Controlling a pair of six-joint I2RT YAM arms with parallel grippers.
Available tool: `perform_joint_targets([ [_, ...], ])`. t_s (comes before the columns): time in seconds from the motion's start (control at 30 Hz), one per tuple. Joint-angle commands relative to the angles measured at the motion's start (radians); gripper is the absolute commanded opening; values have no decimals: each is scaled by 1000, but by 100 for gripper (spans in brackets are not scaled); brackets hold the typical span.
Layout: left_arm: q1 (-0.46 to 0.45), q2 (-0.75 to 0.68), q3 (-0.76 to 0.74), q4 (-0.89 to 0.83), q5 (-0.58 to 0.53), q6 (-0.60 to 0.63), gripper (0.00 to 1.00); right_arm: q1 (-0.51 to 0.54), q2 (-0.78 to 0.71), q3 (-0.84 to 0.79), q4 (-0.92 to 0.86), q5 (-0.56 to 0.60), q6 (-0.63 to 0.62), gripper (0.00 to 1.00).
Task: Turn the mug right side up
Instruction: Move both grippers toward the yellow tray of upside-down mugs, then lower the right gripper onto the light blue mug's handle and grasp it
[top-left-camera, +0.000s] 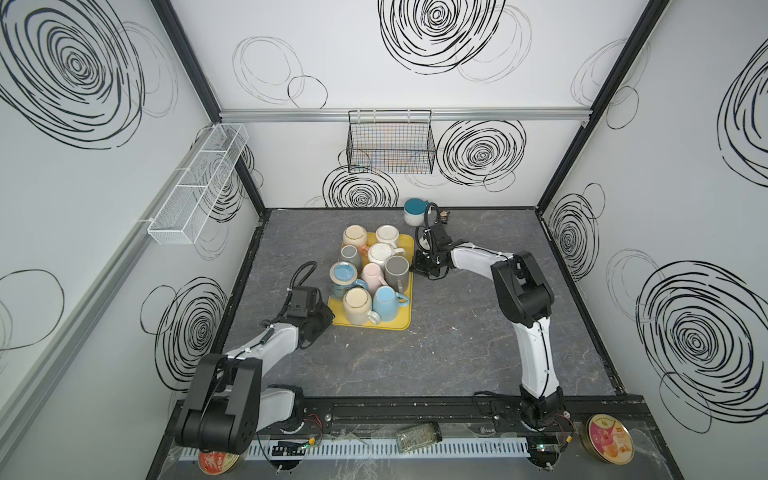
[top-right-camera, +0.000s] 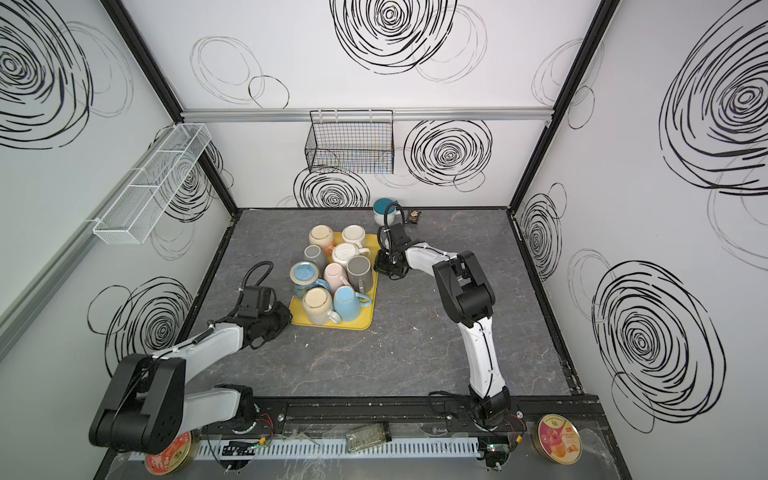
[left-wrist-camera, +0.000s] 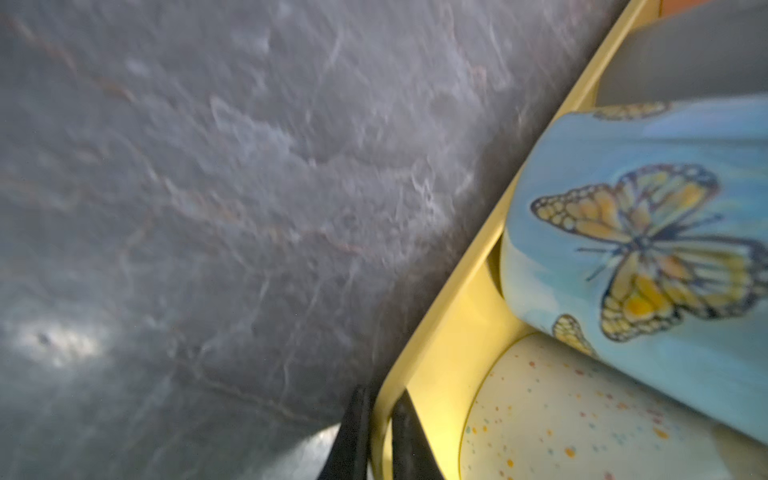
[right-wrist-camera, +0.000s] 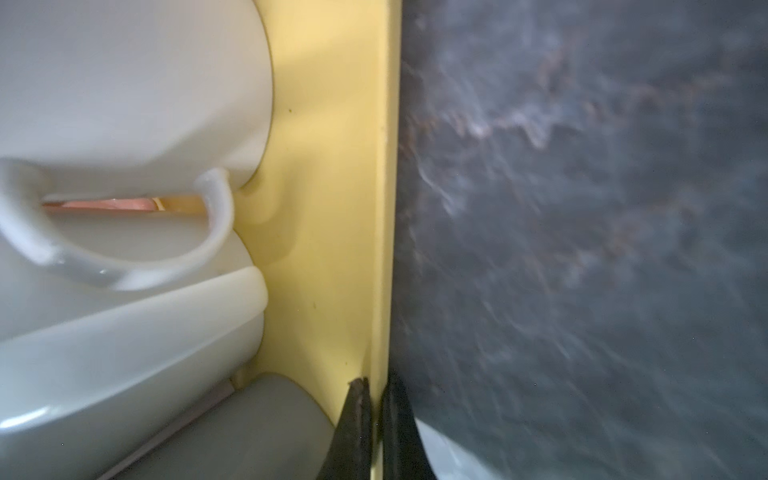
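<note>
Grey tabletop (top-left-camera: 457, 353) carries a yellow tray (top-left-camera: 405, 322) crowded with inverted mugs (top-left-camera: 356, 305); left hand (left-wrist-camera: 380, 399) and right hand (right-wrist-camera: 375, 386) each clench an opposite rim. Uneven pulling could tilt it, toppling mugs off.

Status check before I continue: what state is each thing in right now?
yellow tray, loaded with mugs, gripped on two sides
left gripper, shut on the tray's rim
right gripper, shut on the tray's rim
light blue mug, mouth down on the tray
teal mug, off the tray; orientation unclear
glass jar, lying on its side
</note>
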Motion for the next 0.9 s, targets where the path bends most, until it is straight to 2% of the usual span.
perform_joint_targets([
  [0.0, 61, 95, 89, 142, 3, 58, 13, 74, 94, 89, 79, -69, -7, 0],
  [0.4, 217, 389, 315, 227, -8, 108, 13, 128, 429, 605, 115, -103, -39, 0],
  [0.6, 255, 438, 372, 203, -11, 137, 13, 134, 466, 679, 113, -98, -55, 0],
  [0.87, 276, 347, 373, 122, -12, 202, 24, 105, 329, 627, -15, 38, -238, 25],
])
